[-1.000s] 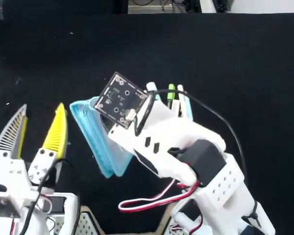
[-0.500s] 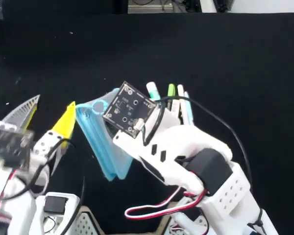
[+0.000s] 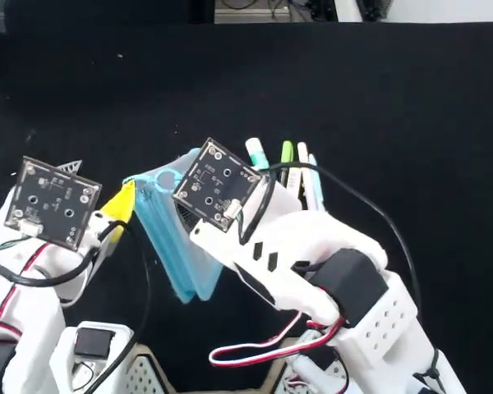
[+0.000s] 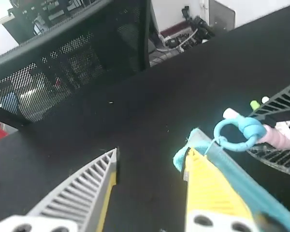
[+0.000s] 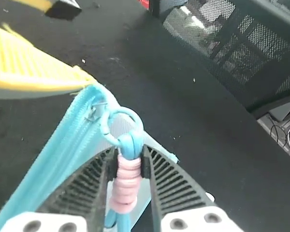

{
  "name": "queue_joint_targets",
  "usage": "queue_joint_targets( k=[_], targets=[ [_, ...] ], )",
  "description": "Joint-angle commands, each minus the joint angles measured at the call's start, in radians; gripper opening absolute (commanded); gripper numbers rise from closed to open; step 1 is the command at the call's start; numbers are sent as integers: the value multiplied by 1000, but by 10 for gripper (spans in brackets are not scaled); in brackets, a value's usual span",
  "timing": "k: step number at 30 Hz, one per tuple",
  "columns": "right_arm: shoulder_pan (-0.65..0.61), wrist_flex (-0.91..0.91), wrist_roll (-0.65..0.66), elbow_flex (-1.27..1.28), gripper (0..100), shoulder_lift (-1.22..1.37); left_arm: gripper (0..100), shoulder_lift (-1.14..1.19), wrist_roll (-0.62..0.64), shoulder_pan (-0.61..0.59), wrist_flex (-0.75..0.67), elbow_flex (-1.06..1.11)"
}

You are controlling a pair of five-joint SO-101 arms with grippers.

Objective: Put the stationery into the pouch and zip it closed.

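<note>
Your right gripper [image 5: 128, 151] is clenched on the pouch's pull cord [image 5: 120, 126]. Its two black fingers press together on the string of pink beads [image 5: 125, 186], and the blue loop of the cord stands just past their tips. Right beyond the loop, the metal slider [image 5: 93, 114] sits at the end of the zip, at the corner of the blue pouch [image 5: 63, 150]. From that corner the pouch runs back alongside the gripper, turned up on its edge and tilted. You cannot tell from here whether its lower edge rests on the table.

Your left gripper [image 4: 152, 154] is released, its fingers spread wide. The yellow finger [image 4: 210, 193] touches the pouch at the same slider corner, just beside the loop your right gripper holds. The grey finger [image 4: 82, 193] is well apart from the pouch, over bare table. So both grippers meet at one end of the pouch — one grasping the cord, the other only resting against the fabric.

Past the right gripper, on the side away from the left one, several pens [image 3: 255, 153] lie close together side by side. One has a green tip and the others are pale. Their near ends are hidden under the right wrist, so whether they reach into the pouch cannot be told.

Farther out is the black table [image 3: 394, 98], and beyond its far edge a black mesh panel [image 4: 77, 63].
</note>
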Motion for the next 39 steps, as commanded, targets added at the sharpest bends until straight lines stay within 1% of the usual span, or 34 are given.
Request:
queue_joint_targets(
  k=[1, 6, 11, 17, 22, 25, 26, 29, 31, 33, 36, 39],
  targets=[
    [-9, -28, -6, 7, 11, -21, 227, 20, -37, 12, 8, -8],
    [-9, -64, -6, 36, 11, -25, 227, 20, -43, 12, -2, 24],
    [-9, -75, -6, 41, 11, -24, 227, 20, -43, 12, -74, 113],
    [-9, -74, -6, 41, 11, -25, 227, 20, -41, 12, -84, 122],
    [-9, -68, -6, 41, 11, -25, 224, 9, -38, 12, -152, 171],
    [-9, -68, -6, 41, 11, -27, 214, 8, -34, 12, -152, 179],
    [-8, -68, -6, 41, 11, -27, 184, 8, -25, 12, -143, 179],
    [-5, -72, -6, 39, 11, -27, 14, 8, 54, 10, -133, 179],
    [-3, -74, -6, 39, 11, -27, 63, 8, 118, 4, -130, 180],
    [-3, -74, -11, 35, 11, -27, 30, 8, 183, 2, -130, 180],
    [-2, -75, -12, 35, 11, -28, 30, 8, 252, 2, -100, 174],
    [-2, -75, -12, 35, 11, -28, 30, 8, 275, 2, -66, 171]
  ],
)
